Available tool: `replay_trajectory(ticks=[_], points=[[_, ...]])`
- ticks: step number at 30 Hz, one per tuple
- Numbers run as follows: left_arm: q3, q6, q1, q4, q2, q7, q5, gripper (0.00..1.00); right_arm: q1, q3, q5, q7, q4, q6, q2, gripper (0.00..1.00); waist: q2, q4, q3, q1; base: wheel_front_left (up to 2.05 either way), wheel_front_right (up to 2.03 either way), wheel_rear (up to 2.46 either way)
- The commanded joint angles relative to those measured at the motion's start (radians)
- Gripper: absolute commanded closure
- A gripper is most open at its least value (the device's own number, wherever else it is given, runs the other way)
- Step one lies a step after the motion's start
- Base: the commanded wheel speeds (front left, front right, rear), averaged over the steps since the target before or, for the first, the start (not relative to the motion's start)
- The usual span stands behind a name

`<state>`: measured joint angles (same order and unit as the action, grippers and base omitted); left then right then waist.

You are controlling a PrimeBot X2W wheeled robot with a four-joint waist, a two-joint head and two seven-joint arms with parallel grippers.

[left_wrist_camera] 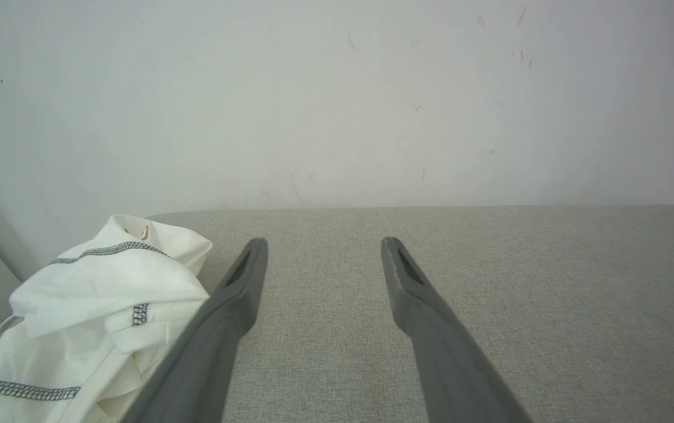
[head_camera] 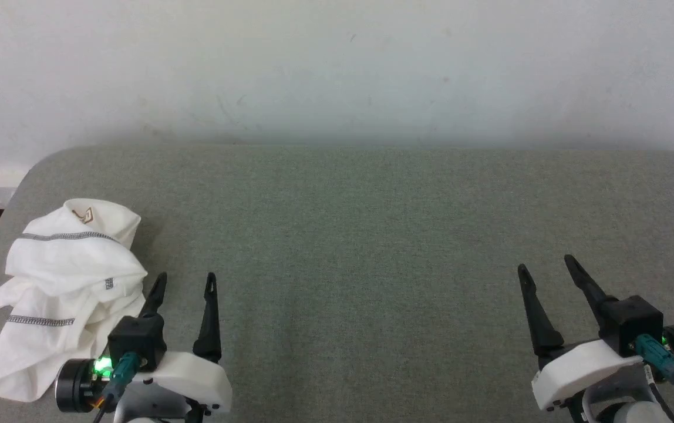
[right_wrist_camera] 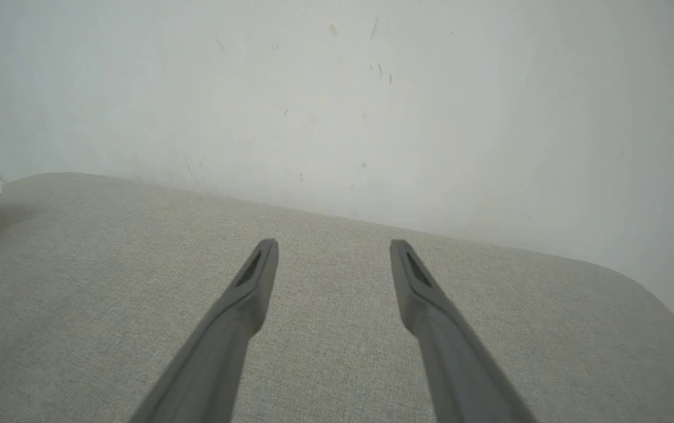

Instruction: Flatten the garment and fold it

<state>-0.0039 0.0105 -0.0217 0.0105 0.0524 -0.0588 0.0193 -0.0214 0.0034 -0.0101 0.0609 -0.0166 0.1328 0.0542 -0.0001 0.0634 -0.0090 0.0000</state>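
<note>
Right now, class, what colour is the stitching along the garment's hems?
Dark grey zigzag stitching on the white garment; clearest in the left wrist view.

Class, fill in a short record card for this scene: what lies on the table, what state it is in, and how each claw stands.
surface: grey fabric table against a pale wall
item: white garment, crumpled in a heap at the table's left end
details: dark zigzag stitching, tan label on top
left side: left claw open, empty, close beside the heap
right side: right claw open, empty, over bare table
stage: not yet flattened or folded
</note>
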Motion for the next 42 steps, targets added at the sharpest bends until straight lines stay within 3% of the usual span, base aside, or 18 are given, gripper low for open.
replay_trajectory(ticks=[1, 42], points=[[0.001, 0.006, -0.014, 0.000, -0.001, -0.012, 0.012, 0.00, -0.009, 0.002, -0.006, 0.010, -0.006, -0.001, -0.001, 0.00, 0.0000, 0.017, -0.003, 0.0000, 0.00, 0.00, 0.00], [0.023, 0.021, -0.097, -0.020, 0.005, -0.096, 0.002, 0.00, -0.039, 0.054, -0.054, 0.094, -0.053, -0.001, -0.002, 0.00, 0.0001, 0.285, -0.075, 0.0000, 0.00, 0.00, 0.00]])
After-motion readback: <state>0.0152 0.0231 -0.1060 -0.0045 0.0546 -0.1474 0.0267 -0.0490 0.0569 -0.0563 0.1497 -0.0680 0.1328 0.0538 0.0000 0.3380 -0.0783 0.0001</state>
